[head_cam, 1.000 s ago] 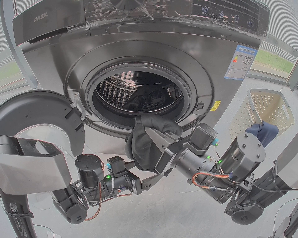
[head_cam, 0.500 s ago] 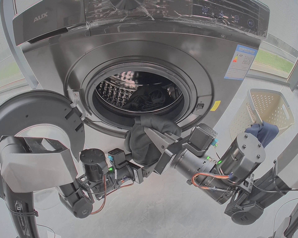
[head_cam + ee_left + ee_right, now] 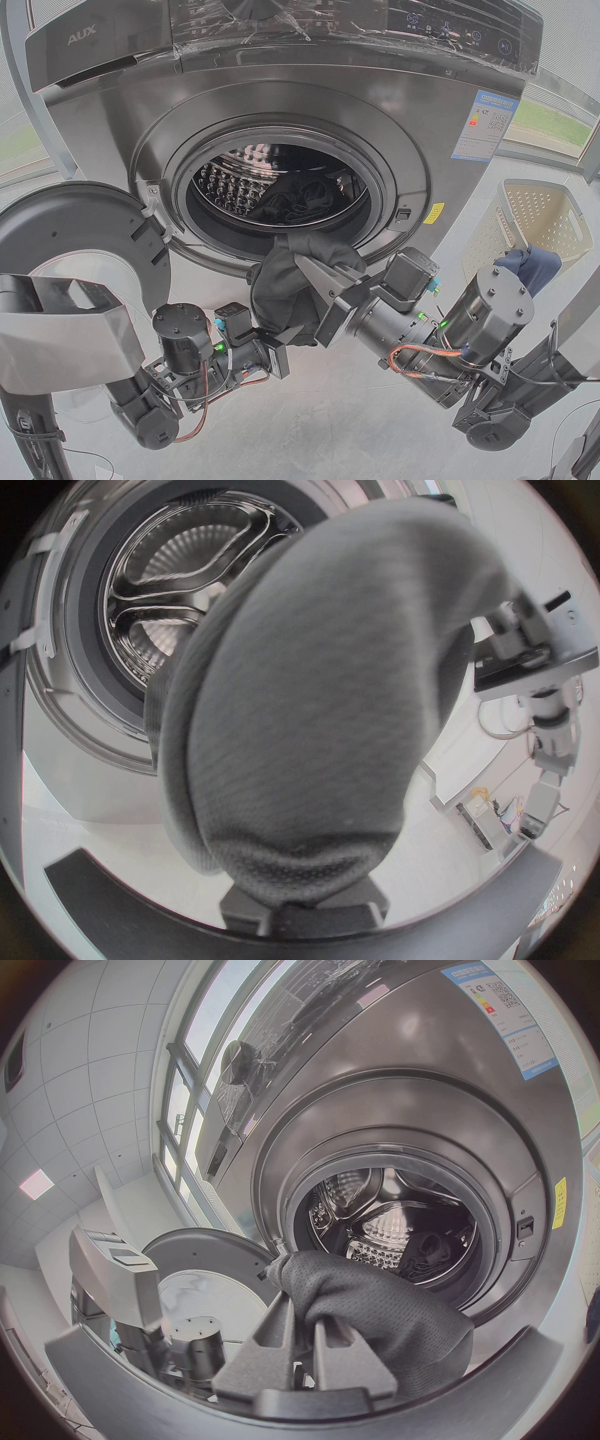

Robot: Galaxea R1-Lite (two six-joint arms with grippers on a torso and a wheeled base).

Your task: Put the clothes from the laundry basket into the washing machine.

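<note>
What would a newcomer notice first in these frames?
The dark garment bunched in the shut right gripper, hanging at the lower lip of the washing machine's open drum, where other dark clothes lie. Next, the round door swung wide to the robot's left, and the laundry basket on the right with a blue garment at its near edge.

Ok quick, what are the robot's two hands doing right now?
Left gripper: closed on the black garment.
Right gripper: closed on the black garment.
</note>
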